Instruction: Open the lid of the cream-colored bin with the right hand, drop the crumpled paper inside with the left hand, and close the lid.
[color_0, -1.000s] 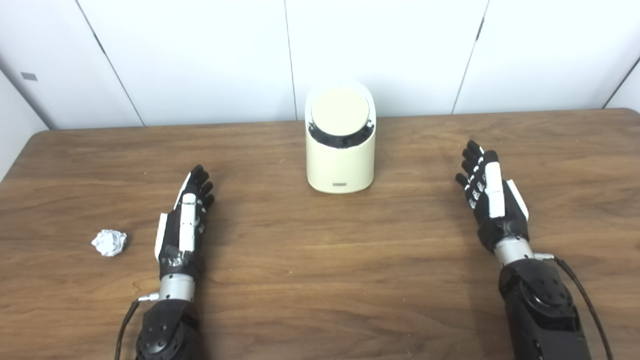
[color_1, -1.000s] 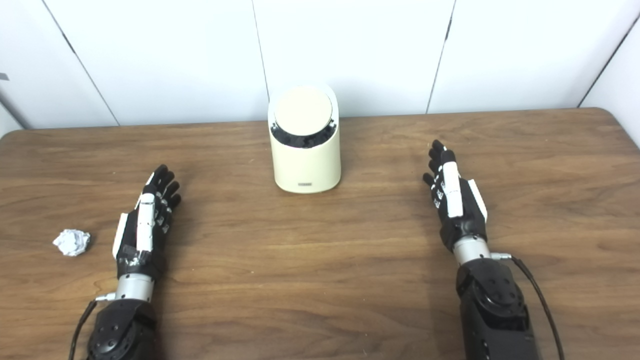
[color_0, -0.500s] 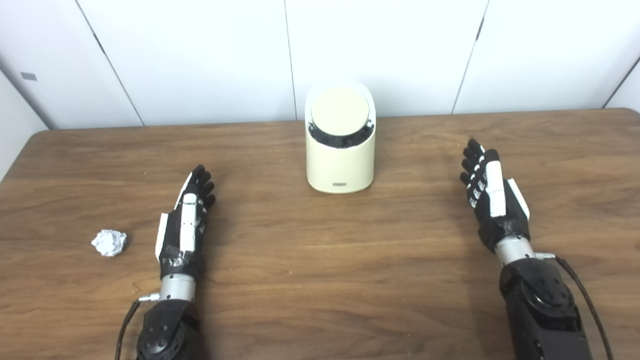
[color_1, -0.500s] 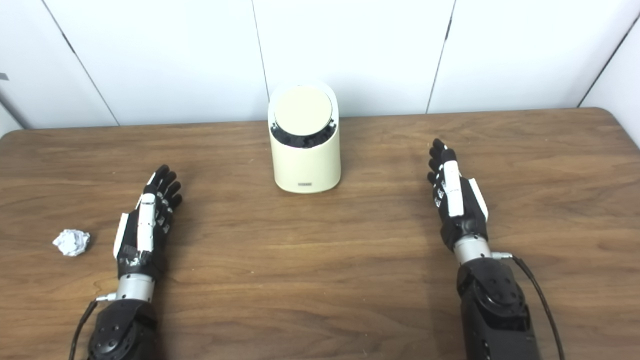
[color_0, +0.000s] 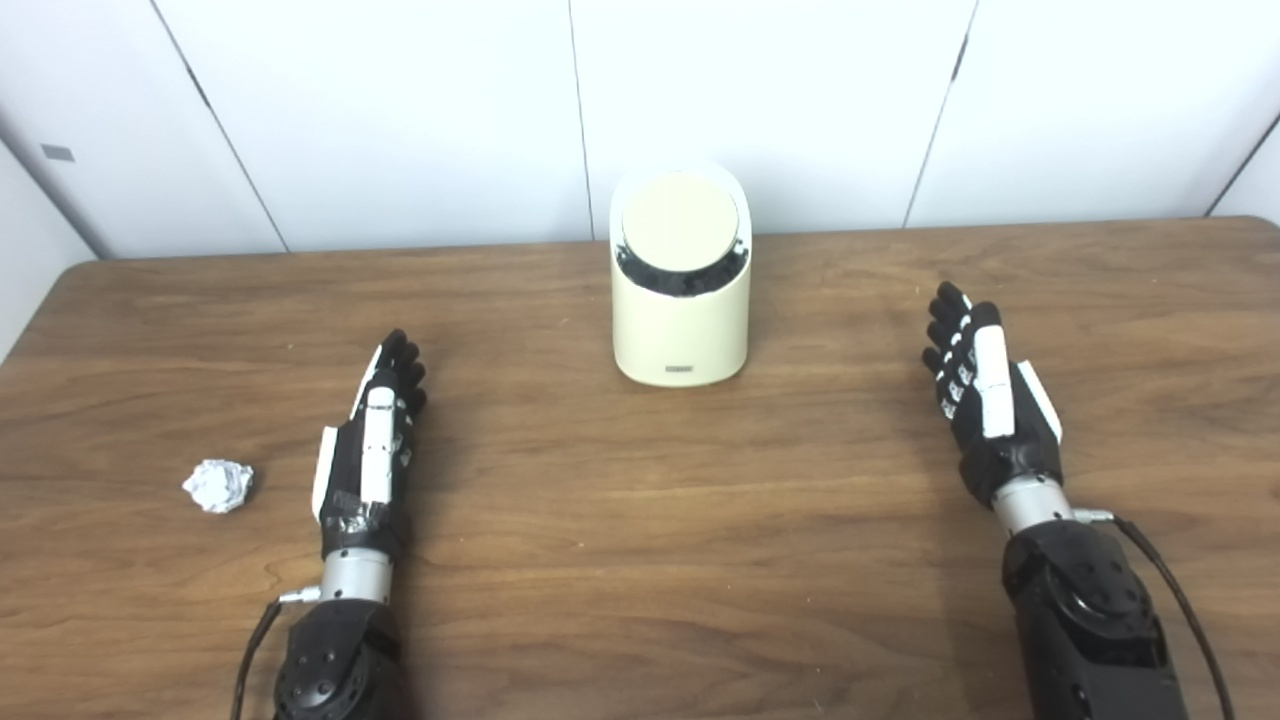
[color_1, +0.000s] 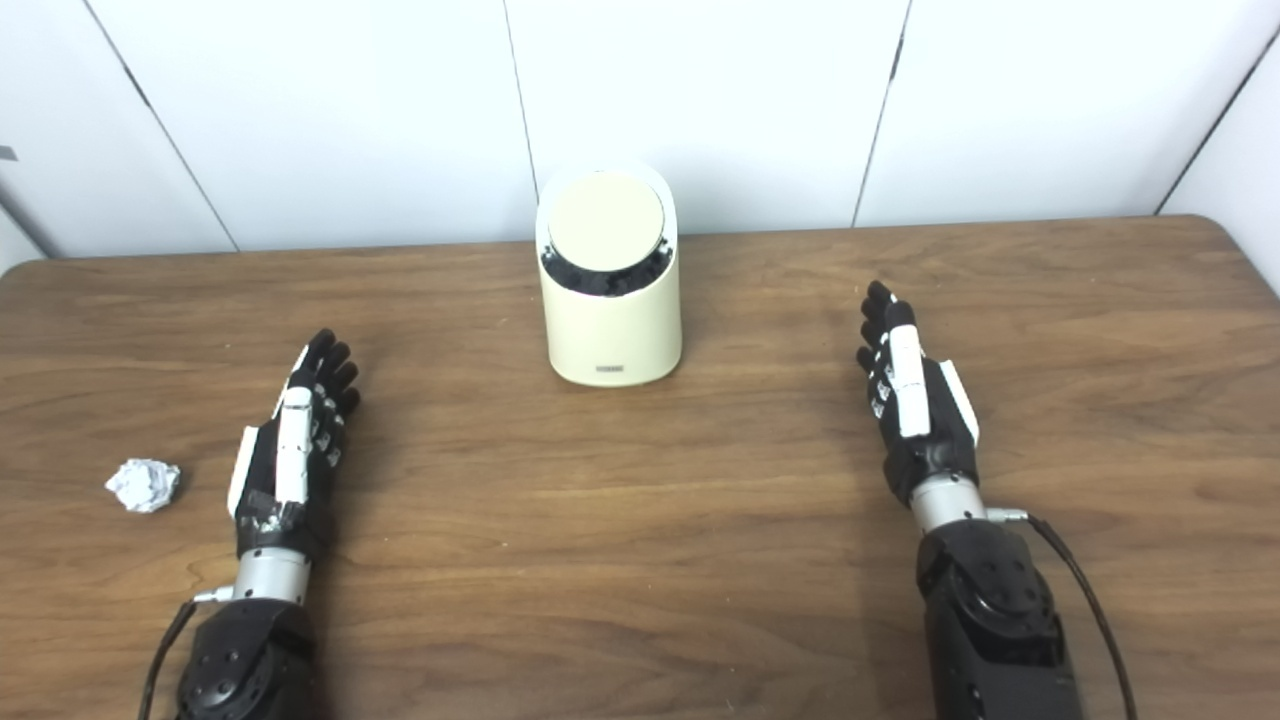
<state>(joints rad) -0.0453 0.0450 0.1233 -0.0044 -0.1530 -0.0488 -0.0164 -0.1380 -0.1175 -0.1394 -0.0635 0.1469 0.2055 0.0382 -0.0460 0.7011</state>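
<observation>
Lying apart, crumpled paper (color_0: 218, 485) sits outside left hand (color_0: 372, 440).

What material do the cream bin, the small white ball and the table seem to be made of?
Bin: probably plastic, smooth with a soft sheen and rounded moulded edges.
White ball: crumpled paper, matte, with sharp creases.
Table: wood or wood-look laminate, with brown grain lines; the pictures cannot settle which.

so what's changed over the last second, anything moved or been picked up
Very little. The right hand has drifted slightly to the right, away from the bin, still open and empty. The left hand stayed open over the table, touching nothing. The crumpled paper lies where it was, and the lid is still shut.
</observation>
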